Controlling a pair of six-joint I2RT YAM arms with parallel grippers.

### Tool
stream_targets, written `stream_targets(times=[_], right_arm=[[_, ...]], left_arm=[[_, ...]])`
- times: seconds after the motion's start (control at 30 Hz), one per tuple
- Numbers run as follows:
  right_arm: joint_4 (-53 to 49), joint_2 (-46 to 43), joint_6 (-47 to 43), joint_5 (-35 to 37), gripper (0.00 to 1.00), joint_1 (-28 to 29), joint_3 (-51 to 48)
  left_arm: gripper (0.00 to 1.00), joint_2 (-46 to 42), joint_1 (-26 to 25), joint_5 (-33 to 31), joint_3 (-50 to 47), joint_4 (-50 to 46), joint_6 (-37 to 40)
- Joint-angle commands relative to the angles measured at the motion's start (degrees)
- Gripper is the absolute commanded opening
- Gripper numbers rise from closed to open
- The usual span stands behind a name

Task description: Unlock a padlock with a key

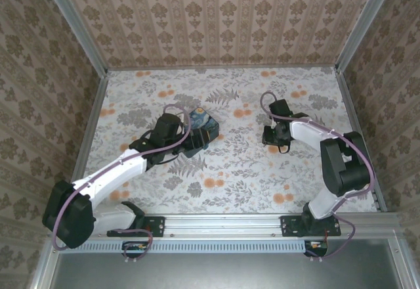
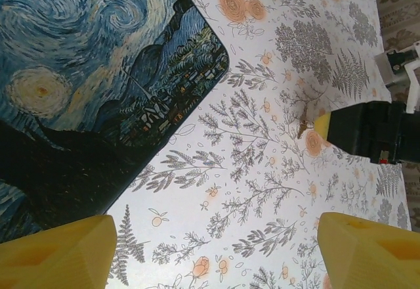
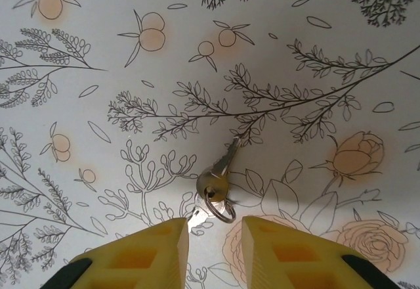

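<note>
Grip unsettled at right gripper (image 3: 214, 240): narrowed to a slim gap, yellow fingertips (image 3: 154, 253) low over the flowered table (image 3: 79, 92), straddling the near end of a small ring (image 3: 221, 209); impossible to say whether pinching anything or merely framing it. Just ahead of the tips, flat on the surface, brass key (image 3: 214, 184) with blade aimed away, threaded on that ring beside a silvery key (image 3: 197, 219) tucked against the edge of one fingertip. Probably approached from the ring end so as to take the head and leave the blade free for a keyhole. From overhead, same gripper bent down at mid-right, well apart from the other arm. Farther out, left gripper (image 2: 216, 256) spread wide and holding nothing, poised near a corner of the painted box (image 2: 98, 72), presumably stationed there to steady the padlock for the key. From that wrist, also a glimpse of the brass key next to the far gripper's yellow tip. Padlock itself too small or hidden to place; likely somewhere by the box, judging from the left arm's station. Task hardly begun by this reckoning: key to be secured, padlock to be held, blade to be lined up. Hazard at the next move: thin metal flat on the table, easily skidded, or only the ring caught and the blade left dangling.
</note>
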Motion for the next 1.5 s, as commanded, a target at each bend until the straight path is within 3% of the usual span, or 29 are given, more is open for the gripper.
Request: stream_targets(times=[0.0, 0.43, 0.63, 0.93, 1.17, 1.47], right_arm=[[-2.3, 1.5, -1.5, 2.0, 0.29, 0.4, 1.9], [-2.6, 3.7, -2.3, 2.3, 0.16, 1.2, 2.8], [-3.5, 3.2, -3.0, 2.1, 0.03, 1.6, 3.3], [-11.2, -7.6, -3.7, 0.5, 0.0, 4.9, 8.0], [-14.1, -17.9, -3.7, -13.9, 0.0, 5.8, 12.8], [-12.9, -21.6, -0.9, -35.8, 0.0, 7.4, 18.1]], left_arm=[[0.82, -0.4, -0.4, 1.0, 1.0, 1.0, -1.0], [0.83, 0.1, -0.3, 1.6, 0.7, 2.6, -1.9], [0.83, 0.2, -0.3, 1.8, -0.1, 3.6, -2.4], [0.85, 0.3, -0.3, 2.4, 2.0, 3.2, 0.4], [0.85, 1.9, 1.2, 8.6, 6.2, 6.9, 3.6], [0.86, 2.6, 1.9, 18.7, 11.5, 12.2, 12.1]])
